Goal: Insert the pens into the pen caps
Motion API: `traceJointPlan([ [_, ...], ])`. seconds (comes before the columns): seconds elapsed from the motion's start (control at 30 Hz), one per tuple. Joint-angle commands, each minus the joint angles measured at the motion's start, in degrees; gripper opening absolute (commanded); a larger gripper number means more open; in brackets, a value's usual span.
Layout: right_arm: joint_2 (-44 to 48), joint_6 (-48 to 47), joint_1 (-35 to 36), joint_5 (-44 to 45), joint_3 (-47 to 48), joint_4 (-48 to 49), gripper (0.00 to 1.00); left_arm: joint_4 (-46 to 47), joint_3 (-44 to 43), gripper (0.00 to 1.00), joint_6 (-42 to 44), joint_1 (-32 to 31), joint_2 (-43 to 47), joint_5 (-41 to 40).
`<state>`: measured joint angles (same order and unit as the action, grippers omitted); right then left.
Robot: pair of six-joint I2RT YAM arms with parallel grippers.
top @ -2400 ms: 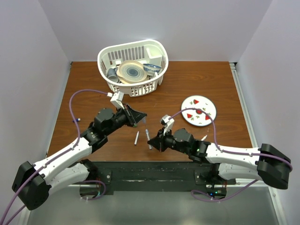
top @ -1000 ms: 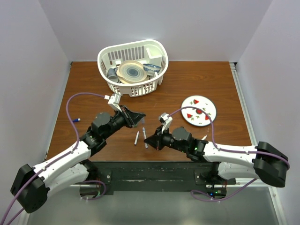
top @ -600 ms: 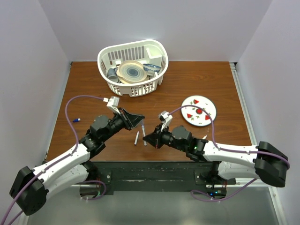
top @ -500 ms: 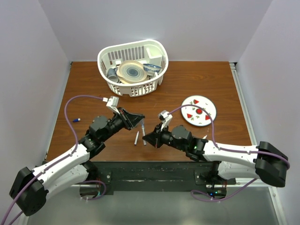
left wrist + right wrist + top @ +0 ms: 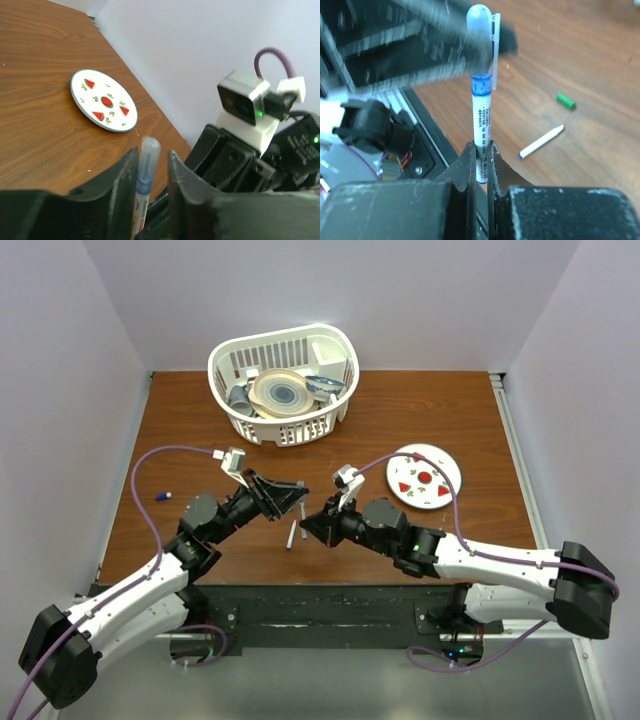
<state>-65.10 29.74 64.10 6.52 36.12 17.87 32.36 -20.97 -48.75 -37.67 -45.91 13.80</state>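
Our left gripper [image 5: 151,156] has just eased apart off the blue cap [image 5: 481,40], now seated on the pen [image 5: 482,120] our right gripper [image 5: 481,149] clamps; one pen capped, we judge

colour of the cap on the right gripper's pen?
The cap is pale translucent blue, clearest in the right wrist view.

brown wooden table [image 5: 420,410], pale lilac walls [image 5: 400,300] around

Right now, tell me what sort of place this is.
Probably a robot test cell in a lab: a wooden table boxed in by plain pale walls, with staged props, a basket of dishes and a watermelon plate.
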Motion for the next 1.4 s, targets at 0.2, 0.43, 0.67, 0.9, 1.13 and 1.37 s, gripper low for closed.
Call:
traceJointPlan([
  [0.2, 3.6, -3.1, -0.8, 4.3, 3.0, 1.1, 0.0, 3.6, -1.6, 0.43, 0.8, -0.7, -0.3, 10.1],
  [0.43, 4.4, -3.2, -0.8, 4.4, 2.9, 0.9, 0.0, 4.2, -1.5, 0.4, 1.1, -0.7, -1.4, 11.2],
  [0.67, 5.0, -3.4, -0.7, 2.7, 3.1, 0.3, 0.0, 3.7, -2.2, 0.0, 1.4, -1.0, -2.0, 11.9],
  [0.9, 5.8, -0.9, -0.7, -4.8, 0.4, 0.1, 0.47, 3.9, -3.4, 0.0, 0.7, -1.2, -0.3, 12.5],
  [1.13, 5.2, 1.6, -0.8, -9.1, -1.1, 2.6, 0.49, 8.1, -2.8, 0.0, -1.3, -1.3, 1.0, 15.0],
  [1.37, 4.7, 2.2, -0.7, -11.0, -1.8, 7.7, 0.41, 10.4, -1.5, 0.0, -2.2, -1.4, 1.3, 15.3],
])
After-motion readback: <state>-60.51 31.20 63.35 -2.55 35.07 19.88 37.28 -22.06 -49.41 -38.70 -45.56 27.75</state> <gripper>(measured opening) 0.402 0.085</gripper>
